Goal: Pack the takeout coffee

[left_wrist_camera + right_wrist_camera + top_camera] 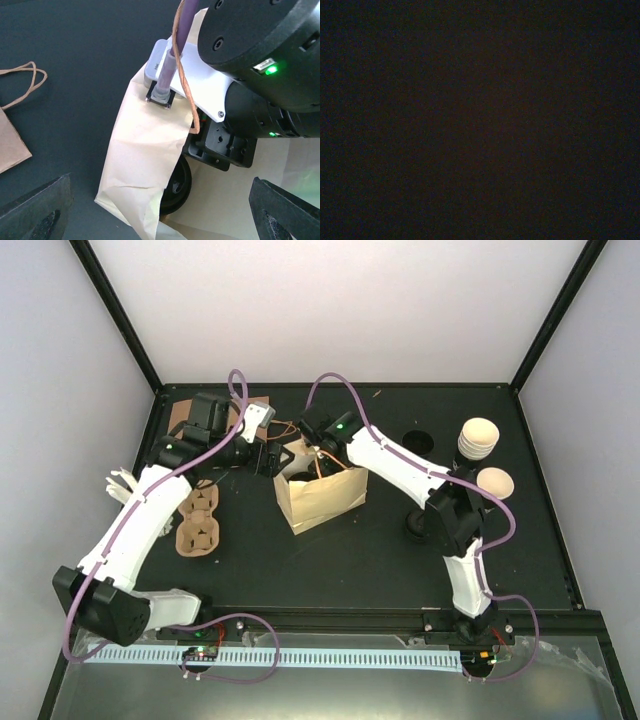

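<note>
Left claw (160, 212) hangs spread wide and empty above the black worktop (350, 560), at the left rim of the standing cream paper bag (322, 498). The right claw (308, 456) is sunk inside that bag, its grip impossible to tell. A brown cup carrier (198, 522) lies left of the bag. The spare paper cups (480, 438) sit at the far right, well apart from it.

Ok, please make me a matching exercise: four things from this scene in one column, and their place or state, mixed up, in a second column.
1 paper bag
2 cup carrier
3 stack of paper cups
4 left fingers

A lying flat, left of the bag
B spread wide apart
C far right side
D upright in the middle

Pairs: 1-D, 2-A, 3-C, 4-B
</note>
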Robot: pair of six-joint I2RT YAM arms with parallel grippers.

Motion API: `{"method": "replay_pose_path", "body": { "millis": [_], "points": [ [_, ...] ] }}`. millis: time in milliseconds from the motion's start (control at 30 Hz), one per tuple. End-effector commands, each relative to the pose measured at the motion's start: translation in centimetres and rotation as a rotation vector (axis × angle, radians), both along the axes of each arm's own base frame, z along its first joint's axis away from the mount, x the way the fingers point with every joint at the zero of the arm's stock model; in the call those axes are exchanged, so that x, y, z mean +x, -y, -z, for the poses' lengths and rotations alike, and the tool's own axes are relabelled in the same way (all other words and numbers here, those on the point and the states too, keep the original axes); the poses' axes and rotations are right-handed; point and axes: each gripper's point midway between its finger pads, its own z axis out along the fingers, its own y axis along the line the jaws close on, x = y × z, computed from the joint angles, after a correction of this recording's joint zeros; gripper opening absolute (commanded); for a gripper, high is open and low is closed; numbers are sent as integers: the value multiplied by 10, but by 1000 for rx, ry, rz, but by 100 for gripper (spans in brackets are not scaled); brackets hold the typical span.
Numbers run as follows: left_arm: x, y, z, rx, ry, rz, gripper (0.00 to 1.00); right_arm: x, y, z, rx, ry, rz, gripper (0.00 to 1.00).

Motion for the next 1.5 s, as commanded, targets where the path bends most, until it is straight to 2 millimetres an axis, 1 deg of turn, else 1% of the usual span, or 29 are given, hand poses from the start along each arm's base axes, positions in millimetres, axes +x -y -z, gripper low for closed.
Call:
{"method": "replay_pose_path", "body": {
  "millis": [0, 33, 67, 100, 133, 167, 267, 367, 533, 567, 633, 800, 1067, 1133, 1267, 1300, 1367, 1467],
  "points": [
    [2, -2, -6, 45, 18, -1, 99, -40, 38, 52, -201, -240, -2, 47],
    [2, -2, -6, 45, 18, -1, 98, -39, 38, 49, -197, -236, 0, 49],
    [2, -1, -6, 46, 18, 0, 99, -37, 37, 46, -192, -225, 2, 65],
    [2, -1, -6, 46, 18, 0, 98, -34, 37, 41, -190, -206, 12, 89],
    [2, -1, -6, 48, 17, 0, 99, -31, 36, 36, -183, -185, 17, 99],
    [2, -2, -5, 50, 16, -1, 98, -29, 33, 29, -163, -171, 17, 100],
    [1, -2, -6, 55, 17, -3, 98, -23, 25, 7, -114, -132, 19, 100],
    [0, -2, -10, 50, 21, 2, 99, -19, 23, -7, -106, -111, 21, 100],
    [0, 0, -12, 51, 22, 12, 95, -13, 18, -31, -68, -62, 25, 100],
    [3, 2, -6, 56, 2, 15, 94, -12, 17, -35, -56, -52, 25, 100],
    [5, 5, -2, 58, -8, 18, 91, -12, 14, -43, -41, -37, 22, 100],
    [9, 7, -3, 63, -6, 16, 82, -12, 11, -56, -6, -14, 20, 100],
    [17, 5, -2, 77, 8, -15, 62, -18, 9, -77, 36, 12, 11, 100],
    [19, 5, -1, 72, 8, -19, 55, -20, 9, -81, 41, 17, 4, 100],
    [23, 8, 1, 66, -1, -21, 34, -24, 12, -81, 37, 23, -1, 100],
    [23, 8, 2, 65, -6, -20, 30, -25, 12, -81, 41, 30, -1, 100],
    [24, 8, 3, 66, -14, -21, 28, -26, 14, -85, 62, 51, -3, 100],
    [23, 9, 4, 68, -28, -16, 27, -22, 13, -101, 104, 108, 0, 100]
  ]
}}
